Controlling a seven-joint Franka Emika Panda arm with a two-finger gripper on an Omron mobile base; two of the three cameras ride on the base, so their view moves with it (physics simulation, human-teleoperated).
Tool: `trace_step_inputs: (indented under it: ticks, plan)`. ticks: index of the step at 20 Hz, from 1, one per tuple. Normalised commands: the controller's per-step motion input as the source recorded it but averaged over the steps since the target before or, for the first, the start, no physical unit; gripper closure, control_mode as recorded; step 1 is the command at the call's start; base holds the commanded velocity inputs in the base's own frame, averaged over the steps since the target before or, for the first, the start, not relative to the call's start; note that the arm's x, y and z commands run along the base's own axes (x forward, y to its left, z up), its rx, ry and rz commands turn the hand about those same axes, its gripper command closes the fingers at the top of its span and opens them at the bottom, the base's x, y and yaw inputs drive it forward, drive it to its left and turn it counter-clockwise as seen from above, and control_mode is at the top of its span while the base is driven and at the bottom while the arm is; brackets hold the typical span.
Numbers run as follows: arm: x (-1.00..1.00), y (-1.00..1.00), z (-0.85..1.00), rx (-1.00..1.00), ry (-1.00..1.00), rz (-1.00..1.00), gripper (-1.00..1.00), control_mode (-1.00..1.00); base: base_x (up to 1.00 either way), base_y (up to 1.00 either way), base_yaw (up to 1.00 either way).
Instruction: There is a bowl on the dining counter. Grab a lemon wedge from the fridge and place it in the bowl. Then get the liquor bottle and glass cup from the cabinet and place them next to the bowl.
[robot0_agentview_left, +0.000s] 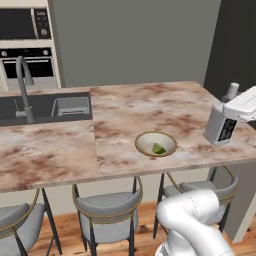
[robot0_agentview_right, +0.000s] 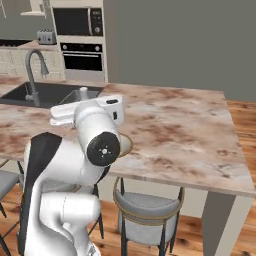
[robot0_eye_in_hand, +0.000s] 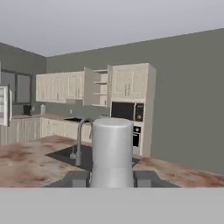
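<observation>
While hovering over the worktop (robot0_agentview_left: 60, 145) right of the bowl (robot0_agentview_left: 156, 144) | hand (robot0_eye_in_hand: 112, 178) clenched on liquor bottle (robot0_eye_in_hand: 112, 151), carried above the stone | lemon wedge (robot0_agentview_left: 159, 148) already in bowl | step: bottle delivery | next: lower upright beside bowl, release, then fetch cup.

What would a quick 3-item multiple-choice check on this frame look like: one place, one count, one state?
1. Where is the lemon wedge?
A. in the sink
B. in the bowl
C. on a stool

2. How many bowls stand on the dining counter?
A. one
B. two
C. three

3. What is the gripper doing?
A. hanging open
B. shut on the liquor bottle
C. shut on a spoon

Answers:
1. B, the wedge lies inside the bowl's rim.
2. A, a single bowl sits near the counter's front edge.
3. B, in the hand view the pale bottle stands between the fingers.
</observation>
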Motion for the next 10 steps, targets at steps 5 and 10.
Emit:
trace_step_inputs:
  ticks: [5, 10]
  plan:
    - [0.28, -0.32, -0.24, -0.01, 0.0, 0.57, 1.0, -1.0, 0.0, 0.0, 0.0]
    - [0.39, -0.33, -0.27, 0.0, 0.02, 0.44, 1.0, -1.0, 0.0, 0.0, 0.0]
